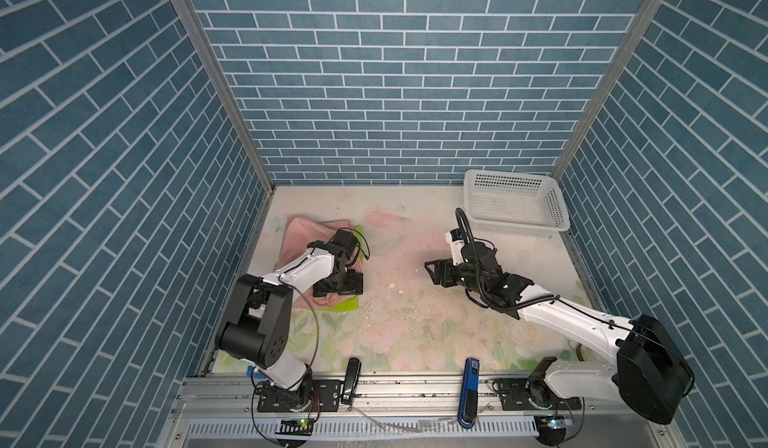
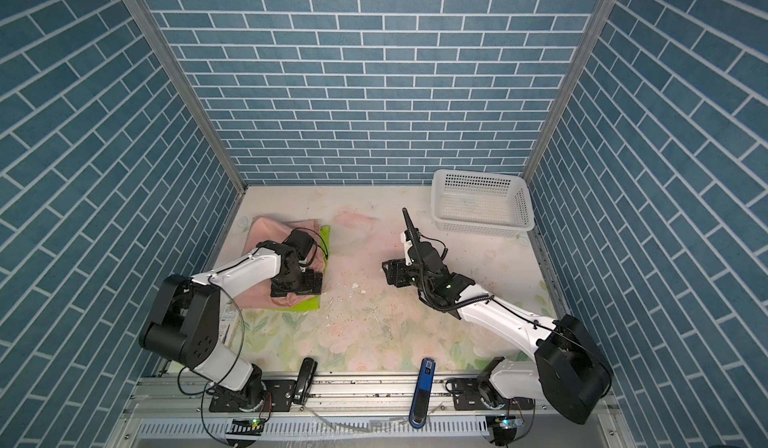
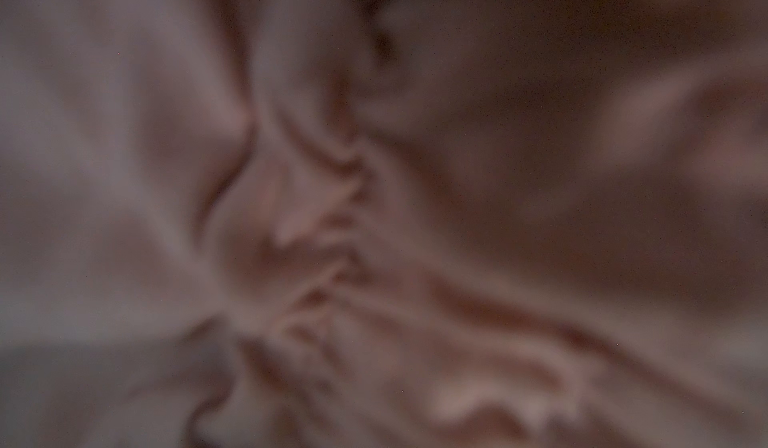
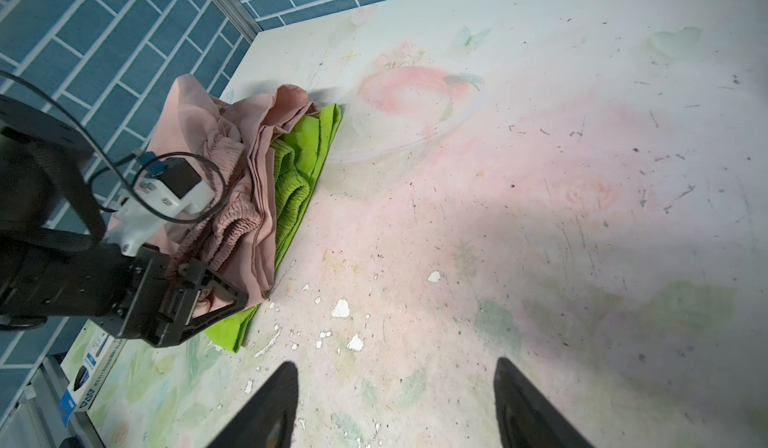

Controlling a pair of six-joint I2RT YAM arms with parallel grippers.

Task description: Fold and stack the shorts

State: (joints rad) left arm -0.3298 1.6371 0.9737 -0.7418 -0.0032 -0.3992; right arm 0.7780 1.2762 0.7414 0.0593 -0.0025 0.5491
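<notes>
On the table point(image 1: 415, 238), at 9 o'clock in both top views, the pink shorts point(image 1: 305, 234) lie rumpled on the green shorts point(image 4: 307, 155), w/ green peeking out along the pile's 3 and 6 o'clock edges. L gripper point(image 1: 338, 286) is down on the pink, jaws spread wide, gripping nothing as far as I can tell. R gripper point(image 4: 395, 365) hovers mid-table, jaws apart, empty. Looks like the stack is made and only tidy-up is left. To do it well, lift L straight up w/ jaws wide so no fabric snags, then flatten the pink bunching. R shd pin the green edge if it drags. Count: 2 shorts (1 pink, 1 green), 1 basket point(image 1: 513, 173) at 1 o'clock, 2 grippers.
</notes>
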